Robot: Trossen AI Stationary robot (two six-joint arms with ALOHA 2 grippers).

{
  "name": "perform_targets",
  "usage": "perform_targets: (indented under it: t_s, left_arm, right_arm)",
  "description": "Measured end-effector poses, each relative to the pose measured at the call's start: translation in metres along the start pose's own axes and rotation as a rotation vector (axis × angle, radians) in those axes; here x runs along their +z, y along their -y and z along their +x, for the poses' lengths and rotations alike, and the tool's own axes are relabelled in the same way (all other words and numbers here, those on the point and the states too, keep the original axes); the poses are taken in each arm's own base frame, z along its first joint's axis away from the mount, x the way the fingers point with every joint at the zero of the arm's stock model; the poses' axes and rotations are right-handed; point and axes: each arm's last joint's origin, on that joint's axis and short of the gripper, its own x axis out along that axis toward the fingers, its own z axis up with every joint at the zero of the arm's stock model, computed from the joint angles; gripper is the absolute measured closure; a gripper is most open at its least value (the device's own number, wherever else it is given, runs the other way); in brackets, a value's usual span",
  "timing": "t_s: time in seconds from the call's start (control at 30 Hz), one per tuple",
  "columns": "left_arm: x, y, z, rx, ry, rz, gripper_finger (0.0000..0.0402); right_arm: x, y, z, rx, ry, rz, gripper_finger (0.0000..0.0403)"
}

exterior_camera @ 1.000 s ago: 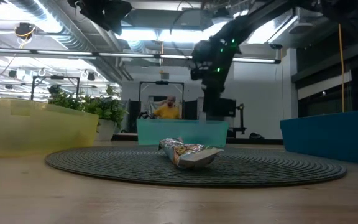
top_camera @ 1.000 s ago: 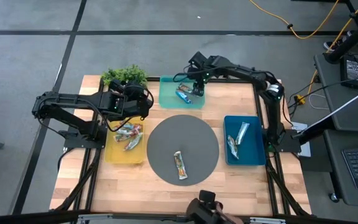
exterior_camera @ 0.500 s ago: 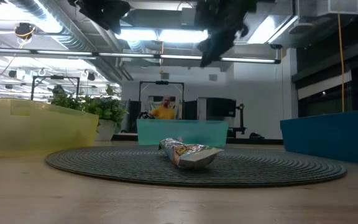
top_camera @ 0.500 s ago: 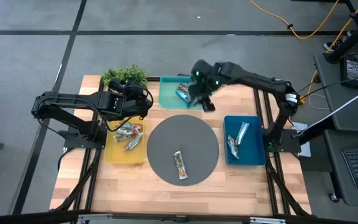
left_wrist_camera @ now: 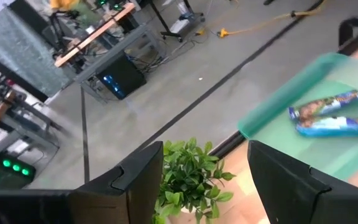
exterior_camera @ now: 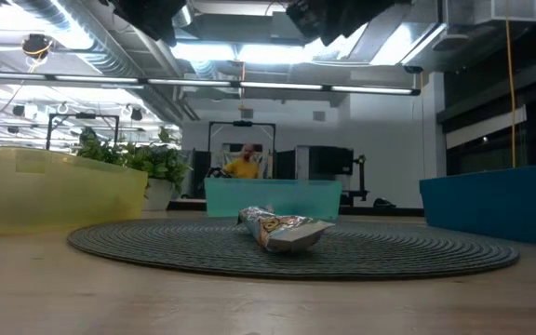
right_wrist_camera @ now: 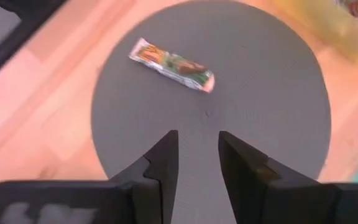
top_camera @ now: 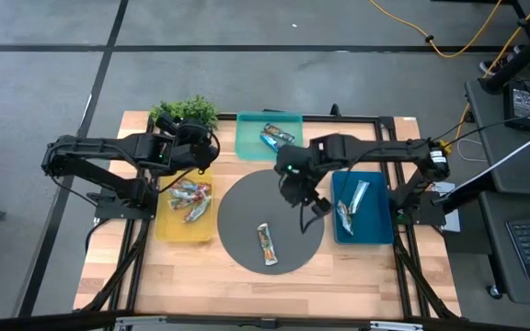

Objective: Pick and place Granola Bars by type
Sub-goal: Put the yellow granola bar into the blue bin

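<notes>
One multicoloured granola bar [top_camera: 266,244] lies flat on the round grey mat [top_camera: 247,198], also seen in the low view [exterior_camera: 282,230] and the right wrist view [right_wrist_camera: 173,64]. Several red-multicoloured bars [top_camera: 190,198] lie in the yellow tray. One blue bar and one dark brown-multicoloured bar are in the teal tray, and silvery bars [top_camera: 352,204] are in the dark-blue tray. My right gripper [top_camera: 316,206] hangs open and empty over the mat's right part [right_wrist_camera: 197,137]. My left gripper [top_camera: 203,144] waits open and empty above the yellow tray's far end [left_wrist_camera: 205,149].
A potted plant [top_camera: 184,113] stands at the table's far left corner, just beyond my left gripper. The yellow tray [top_camera: 166,225], the teal tray [top_camera: 247,147] and the dark-blue tray [top_camera: 375,225] ring the mat. Bare wood runs along the near edge [top_camera: 247,290].
My right gripper has swung from over the teal tray at the far edge toward the near side. It now hangs over the mat's right part and has risen out of the low view. The bars have stayed where they were.
</notes>
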Motion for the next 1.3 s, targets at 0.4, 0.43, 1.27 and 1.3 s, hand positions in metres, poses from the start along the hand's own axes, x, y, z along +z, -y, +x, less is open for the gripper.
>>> perform_targets:
  t_s: [0.4, 0.43, 1.27, 1.3]
  left_arm:
    - [-0.002, 0.008, -0.011, -0.127, -0.002, 0.19, 0.0176]
    - [-0.003, 0.009, -0.013, -0.136, 0.003, 0.194, 0.0176]
    - [-0.009, 0.031, -0.064, -0.413, 0.133, 0.183, 0.0176]
    - [-0.009, 0.032, -0.066, -0.421, 0.136, 0.185, 0.0176]
  right_arm:
    - [0.048, -0.017, 0.02, -0.055, 0.237, 0.299, 0.0286]
    - [0.052, -0.019, 0.021, -0.058, 0.253, 0.34, 0.0286]
    - [0.08, -0.03, 0.052, -0.091, 0.366, 0.61, 0.0286]
    - [0.08, -0.029, 0.059, -0.104, 0.35, 0.639, 0.0284]
